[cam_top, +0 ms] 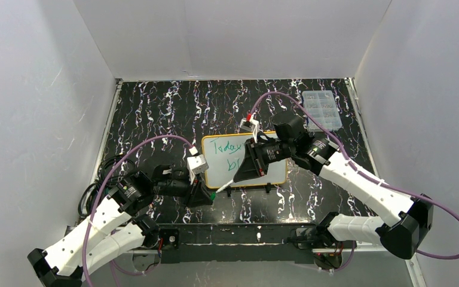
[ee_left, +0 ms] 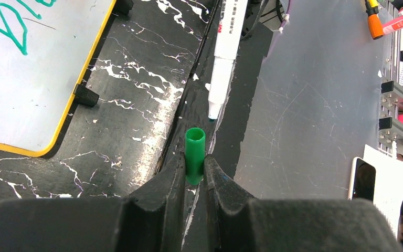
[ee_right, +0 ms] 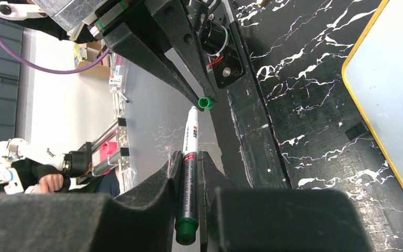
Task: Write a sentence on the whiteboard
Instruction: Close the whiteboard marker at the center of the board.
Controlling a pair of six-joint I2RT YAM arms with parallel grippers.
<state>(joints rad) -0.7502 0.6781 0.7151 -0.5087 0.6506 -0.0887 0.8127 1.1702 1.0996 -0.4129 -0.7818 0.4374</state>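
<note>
The whiteboard (cam_top: 239, 158), yellow-framed, lies mid-table with green writing "Today" and the start of a second line. It also shows at the upper left of the left wrist view (ee_left: 26, 79) and at the right edge of the right wrist view (ee_right: 393, 94). My left gripper (ee_left: 194, 160) is shut on a green marker cap (ee_left: 194, 155) whose open mouth faces the marker. My right gripper (ee_right: 190, 155) is shut on the white marker (ee_right: 189, 173), off the board's near-left corner. The marker (ee_left: 222, 73) points its tip at the cap (ee_right: 205, 102), a small gap apart.
A clear compartmented box (cam_top: 321, 110) sits at the back right. The board's black clip feet (cam_top: 268, 188) stick out along its near edge. Purple cables (cam_top: 155, 142) loop over both arms. White walls enclose the black marbled table (cam_top: 155, 113).
</note>
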